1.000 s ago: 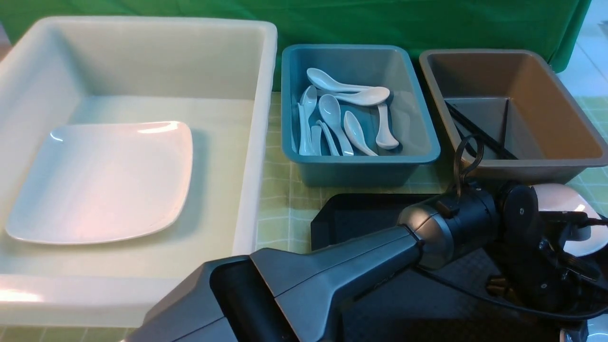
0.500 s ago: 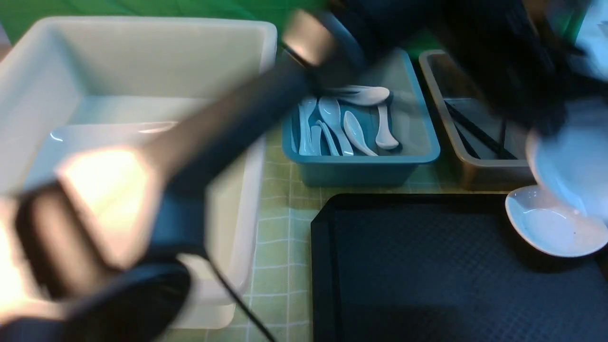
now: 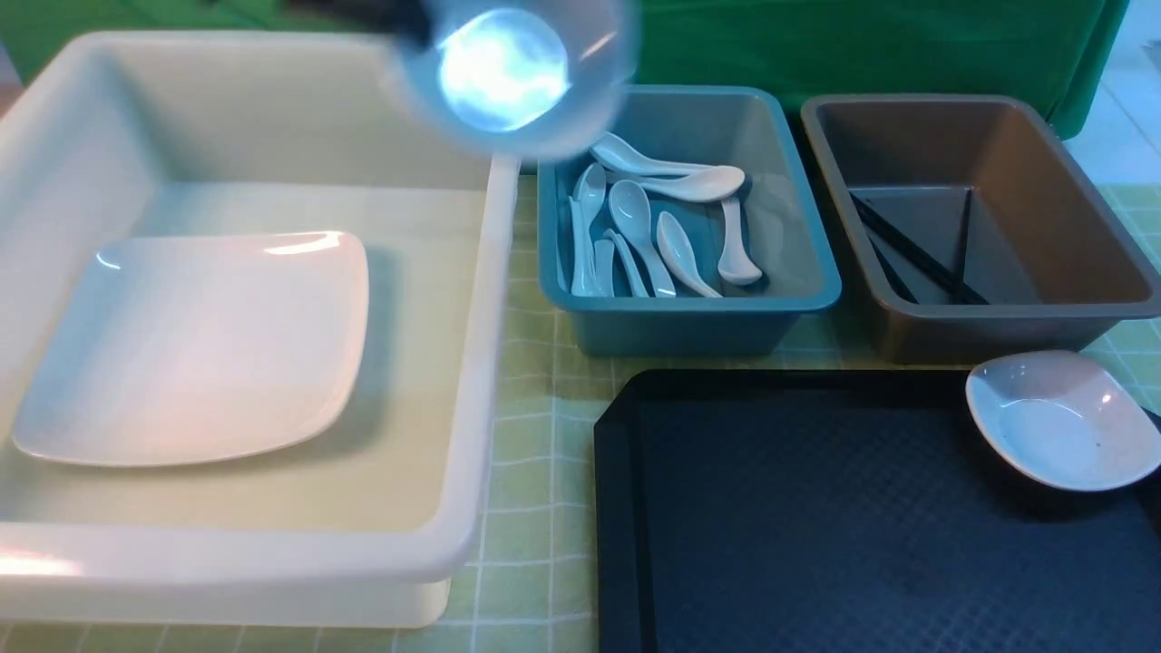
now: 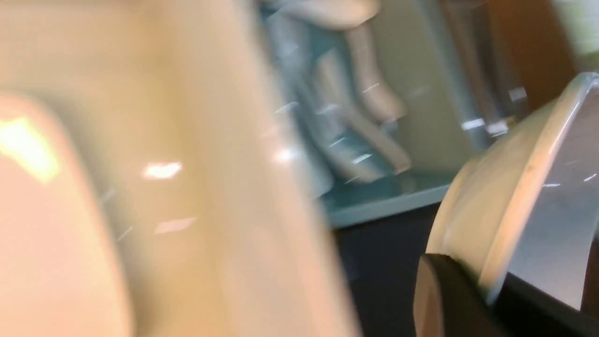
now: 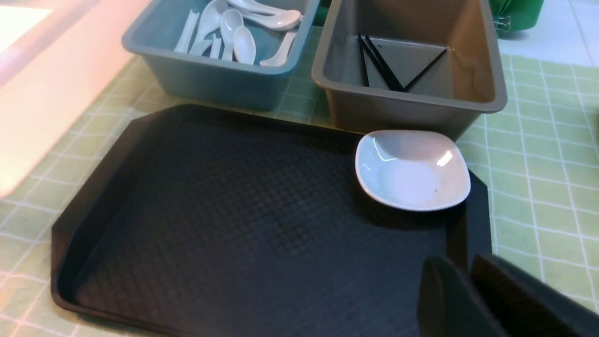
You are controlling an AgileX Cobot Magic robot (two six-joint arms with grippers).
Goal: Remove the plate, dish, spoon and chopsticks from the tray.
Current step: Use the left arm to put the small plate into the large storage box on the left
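The picture was blurred throughout. The left hand (image 4: 486,295) clamped the rim of a white dish (image 4: 529,187), with one dark finger (image 4: 440,290) pressed against the dish's outer wall. A cream bin (image 4: 196,164) filled much of the frame. Beside it stood a blue bin (image 4: 388,208) holding white spoons (image 4: 374,98), with a brown bin (image 4: 533,42) past that. The black tray (image 4: 383,262) lay just beside the blue bin.

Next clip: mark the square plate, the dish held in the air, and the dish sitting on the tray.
plate (image 3: 190,349), front view, centre of its flat face.
held dish (image 3: 510,77), front view, blurred bright middle.
resting dish (image 3: 1063,428), front view, floor of its bowl.
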